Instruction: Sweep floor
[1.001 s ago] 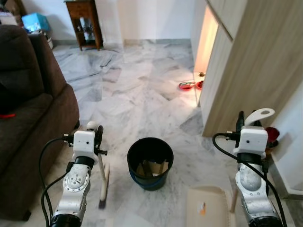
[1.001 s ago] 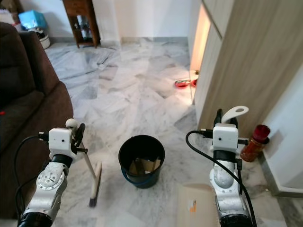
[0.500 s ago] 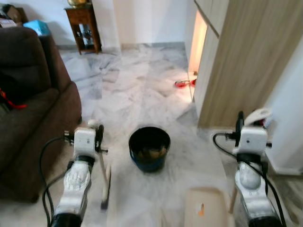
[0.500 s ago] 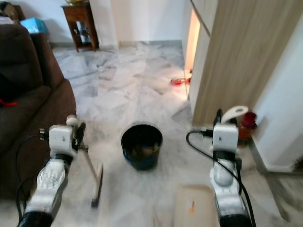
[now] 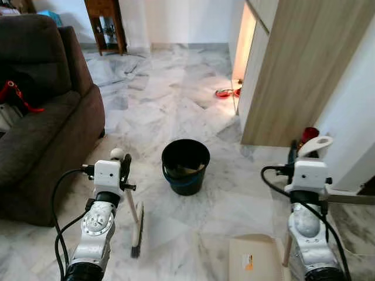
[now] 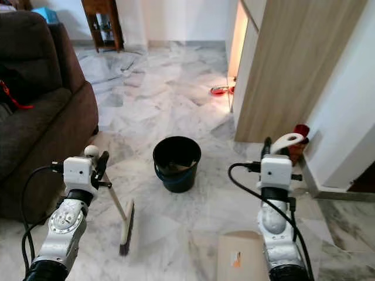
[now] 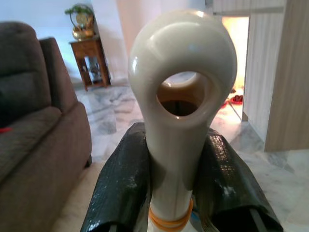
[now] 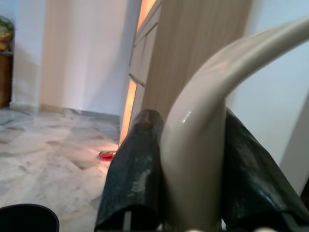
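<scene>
The marble floor [image 5: 170, 111] runs open toward 12 o'clock, bounded at 9 to 10 o'clock by one brown sofa [image 5: 41, 111] and at 1 to 2 o'clock by one wooden cabinet [image 5: 299, 70]. One black bucket [image 5: 186, 165] stands at 12 o'clock in the middle of that lane, with scraps inside it.

Two claws are in view. The left claw [image 7: 178, 188] is clamped on the cream handle of the broom [image 5: 136, 225], its ring end rising between the fingers; the brush head rests on the floor at 7 o'clock, near the sofa's corner. The right claw [image 8: 193, 179] is clamped on the curved cream handle of the dustpan [image 5: 255, 260], whose pan sits on the floor at 5 o'clock.

One wooden side table [image 5: 105, 20] stands far off at 11 o'clock. Red bowls [image 5: 225, 92] lie by the cabinet's lit opening at 1 o'clock, and a red object [image 5: 309, 134] sits by the wall at 3 o'clock.
</scene>
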